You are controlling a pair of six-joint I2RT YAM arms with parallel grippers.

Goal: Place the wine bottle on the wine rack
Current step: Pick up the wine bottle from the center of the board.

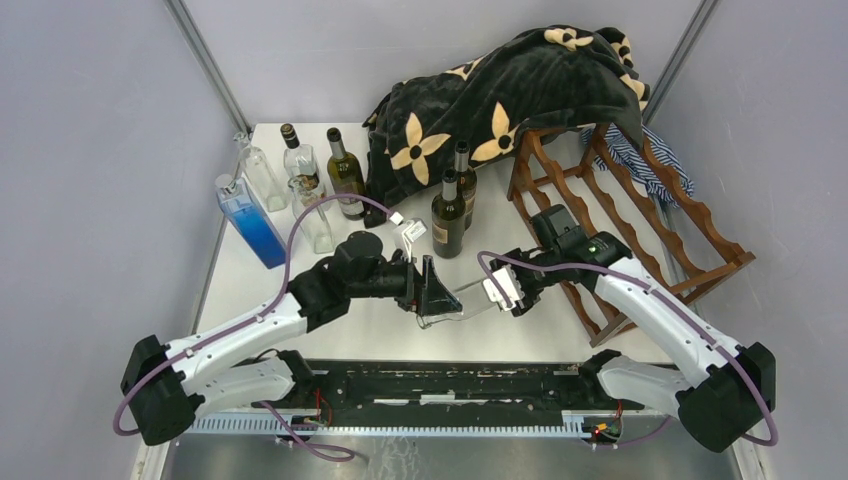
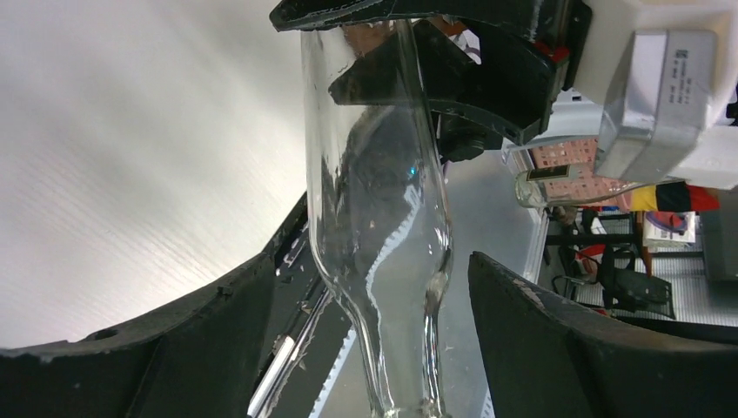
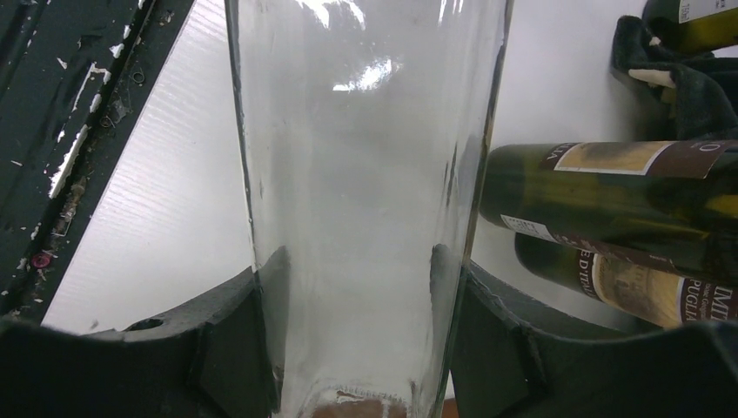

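Standing at the far right of the table (image 1: 235, 290), the wine rack (image 1: 705, 210) is well apart from the clear wine bottle (image 1: 462, 305), which lies on its side in the air over the table top, between the two arms. The right gripper (image 1: 500, 292) is clamped on the bottle's body, pads pressed to the glass, while the left gripper (image 1: 430, 290) stands spread about the neck end with a gap on either side, holding nothing. This looks like the handover stage: next the left gripper should close on the bottle's neck end.

Left hand (image 1: 436, 296) wide, right hand (image 1: 497, 293) tight.
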